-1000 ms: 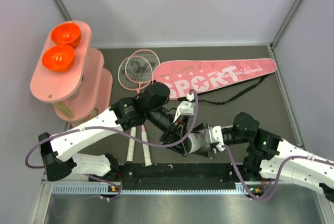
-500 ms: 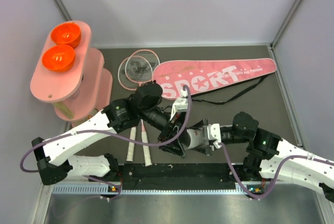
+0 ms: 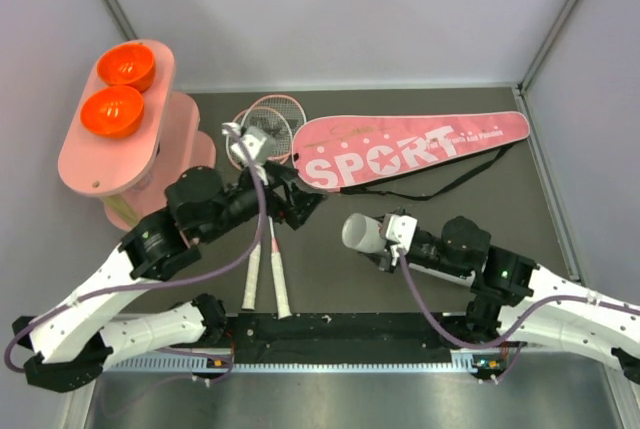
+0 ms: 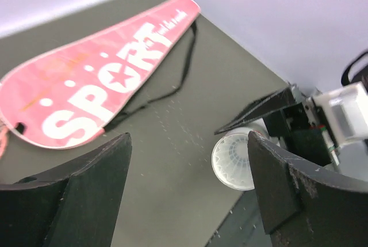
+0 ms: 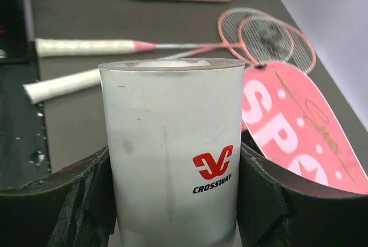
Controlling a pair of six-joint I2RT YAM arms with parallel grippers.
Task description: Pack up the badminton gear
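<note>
The right hand (image 3: 386, 242) is clamped on the tube (image 3: 361, 232), with a shuttlecock (image 4: 233, 160) inside. The left hand (image 4: 187, 143) stands apart, empty. Rackets (image 3: 262, 133) at eleven o'clock and the bag (image 3: 410, 149) at one o'clock are not yet packed.

The white tube (image 5: 175, 155) looks like matt cardboard, faintly smudged, with a printed red logo. The pink bag (image 4: 86, 86) is smooth cloth, printed in white. The racket handles (image 5: 86, 46) carry ribbed white wrap. The dark table (image 4: 172, 160) is matt and dust-flecked. The orange bowls (image 3: 125, 64) shine like plastic.
</note>
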